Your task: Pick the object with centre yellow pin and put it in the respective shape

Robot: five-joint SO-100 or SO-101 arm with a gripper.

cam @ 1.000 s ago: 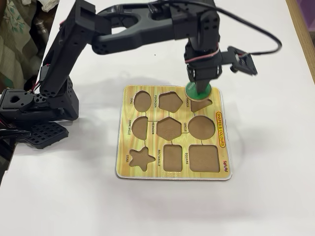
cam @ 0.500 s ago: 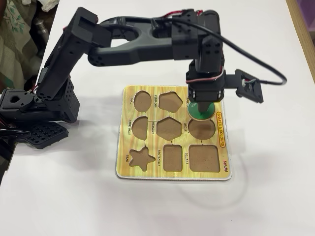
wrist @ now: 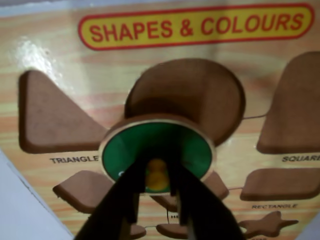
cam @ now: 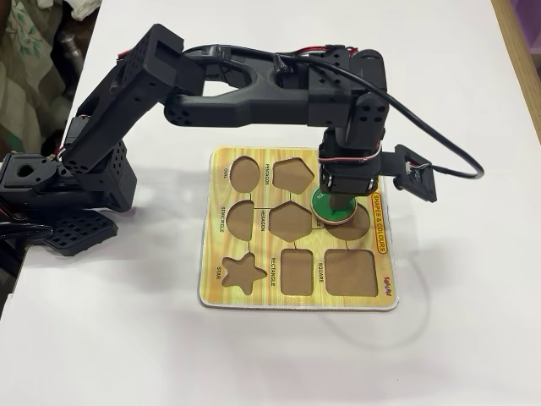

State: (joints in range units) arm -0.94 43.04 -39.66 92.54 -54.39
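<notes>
One black two-finger gripper (wrist: pixel 157 192) pinches the small yellow knob (wrist: pixel 157 176) at the centre of the flat green wooden disc with pale rim (wrist: pixel 156 150), so the disc hangs level and clear of the yellow wood-grain shape board (cam: pixel 215 283). It sits just left of the round brown-floored circle cut-out (wrist: pixel 200 95), overlapping its edge; a small shift rightward and toward the front should seat it.
</notes>
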